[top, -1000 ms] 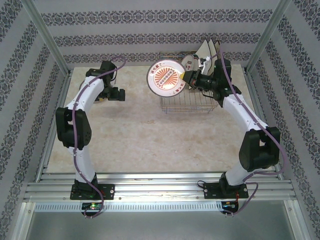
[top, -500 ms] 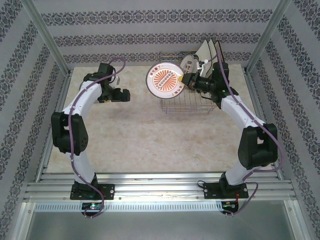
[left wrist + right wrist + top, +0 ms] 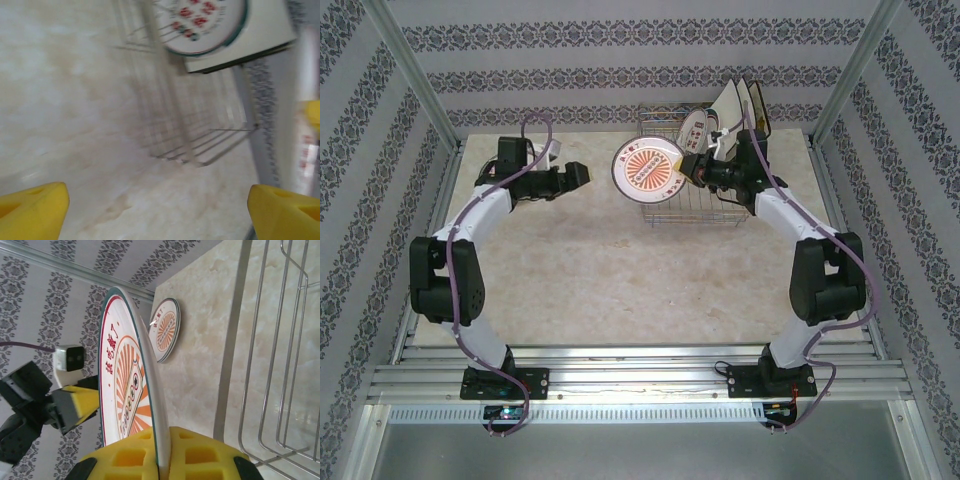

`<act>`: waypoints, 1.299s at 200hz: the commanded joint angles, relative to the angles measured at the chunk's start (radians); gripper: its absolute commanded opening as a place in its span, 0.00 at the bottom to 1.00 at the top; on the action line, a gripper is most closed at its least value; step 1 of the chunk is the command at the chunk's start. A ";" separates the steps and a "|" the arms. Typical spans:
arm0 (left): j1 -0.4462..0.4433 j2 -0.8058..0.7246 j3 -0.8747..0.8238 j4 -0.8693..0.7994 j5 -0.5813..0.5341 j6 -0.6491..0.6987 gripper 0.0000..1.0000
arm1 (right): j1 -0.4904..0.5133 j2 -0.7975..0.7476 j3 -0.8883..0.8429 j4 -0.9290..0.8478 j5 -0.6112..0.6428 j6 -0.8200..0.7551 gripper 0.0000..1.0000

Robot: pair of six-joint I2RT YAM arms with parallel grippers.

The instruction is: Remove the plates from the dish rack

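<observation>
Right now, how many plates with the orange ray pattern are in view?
2. The held plate lies roughly flat in the right gripper. The second plate rests on the table beyond it. Others may be hidden.

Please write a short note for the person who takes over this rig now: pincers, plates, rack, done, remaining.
Right pincer: shut on the held plate, orange-patterned, roughly flat, raised at the left end of the dish rack.
Left pincer: open, empty, pointing toward it.
Done: one unloaded plate lies on the table.
Left: the teal-rimmed plate and three square plates stand in the rack.
</observation>
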 commanded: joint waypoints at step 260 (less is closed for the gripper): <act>-0.059 0.145 -0.014 0.399 0.223 -0.334 0.00 | 0.134 0.121 0.230 -0.133 0.103 -0.100 0.98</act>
